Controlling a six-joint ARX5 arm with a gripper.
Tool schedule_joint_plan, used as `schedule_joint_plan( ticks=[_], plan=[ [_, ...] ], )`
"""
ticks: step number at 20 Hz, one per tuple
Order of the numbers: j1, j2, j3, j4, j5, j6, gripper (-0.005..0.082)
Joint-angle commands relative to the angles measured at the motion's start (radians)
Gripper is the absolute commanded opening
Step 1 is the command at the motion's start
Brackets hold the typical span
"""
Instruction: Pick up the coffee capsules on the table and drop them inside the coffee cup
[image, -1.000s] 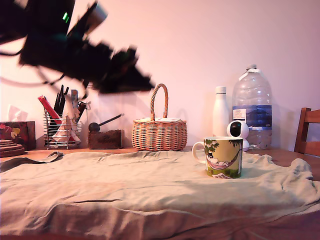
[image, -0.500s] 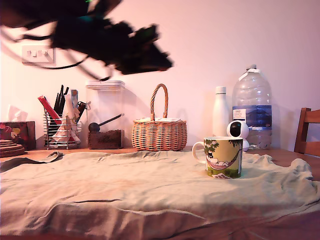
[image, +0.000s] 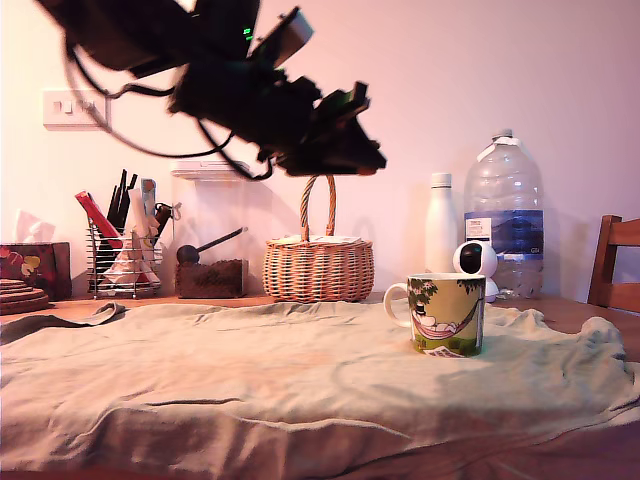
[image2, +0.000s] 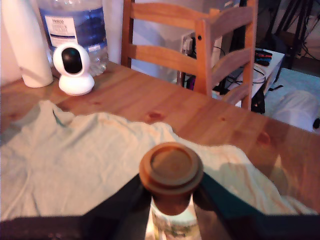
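A reddish-brown coffee capsule (image2: 171, 169) with a wide flat rim sits between the dark fingers (image2: 122, 200) of my gripper (image2: 171, 189), which is shut on it. In the exterior view the gripper (image: 366, 157) hangs high in the air, up and to the left of the coffee cup (image: 447, 315). The cup is a white-handled mug with a yellow-green print, standing upright on the pale cloth (image: 250, 370) over the wooden table (image2: 200, 110). In the wrist view, a sliver of the cup (image2: 172, 224) shows just past the capsule.
Along the back wall stand a wicker basket (image: 318, 262), a wire utensil rack (image: 122, 255), a white bottle (image: 441, 225), a big water jug (image: 505, 215) and a small white camera (image: 477, 262). A wooden chair (image2: 200, 45) stands at the table's far side.
The arm has swung toward the exterior view's right, from the upper left to nearer the cup, staying high above the table. The cup and cloth have not moved.
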Motion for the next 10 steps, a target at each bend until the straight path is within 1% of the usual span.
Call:
schedule_joint_plan(
  ticks=[1,6,10],
  plan=[
    [-0.015,0.059,0.042,-0.023,0.003,-0.003,0.0193],
    [-0.042,0.162,0.195,-0.139,0.005,0.005,0.0193],
    [-0.057,0.249,0.328,-0.240,0.031,0.005,0.0193]
  ],
)
